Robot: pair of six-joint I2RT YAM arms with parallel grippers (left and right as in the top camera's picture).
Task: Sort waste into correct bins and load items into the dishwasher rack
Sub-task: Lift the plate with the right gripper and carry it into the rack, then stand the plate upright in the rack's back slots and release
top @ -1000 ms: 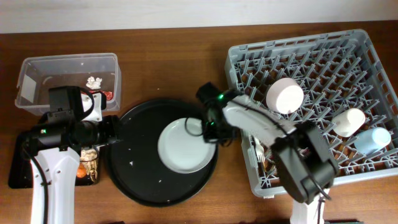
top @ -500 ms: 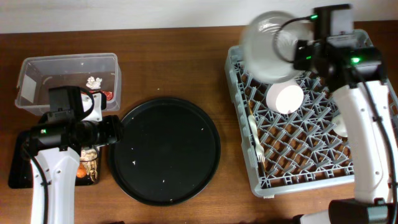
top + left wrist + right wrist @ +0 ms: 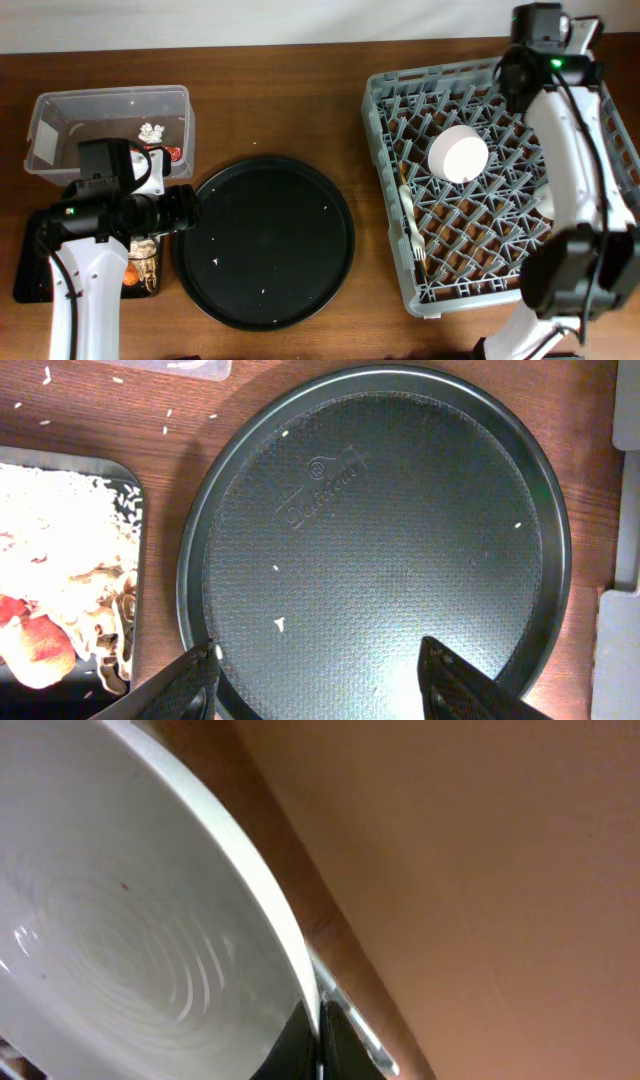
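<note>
Overhead view of a wooden desk (image 3: 280, 90) with two robot arms. On the right stands the large grey dishwasher rack (image 3: 480, 250), holding an upturned pinkish-white bowl (image 3: 458, 154) and a white plastic fork (image 3: 411, 228) lying near its left edge. The right arm reaches up along the rack's right side, and the right tool (image 3: 516, 78) hangs over the far right corner. From above, the pale round plate cannot be seen, as it is hidden beneath the wrist. In the right wrist view the pale round plate (image 3: 130, 940) fills the left half of the frame, its curved rim running down into a dark finger, so the right tool appears clenched on the plate's rim. The peg rows lie below the right tool and run back toward the robot. From these views the plate's exact tilt against the pegs cannot be told. The left arm is well apart, across the bare round black tray (image 3: 262, 242). The left tool (image 3: 320, 680) hovers over that tray's near edge with its fingers spread and nothing between them. Beside it are the shallow black tray (image 3: 27, 268) with food scraps and the clear tub (image 3: 60, 110). The right arm is plainly the nearer one for setting the plate down.
</note>
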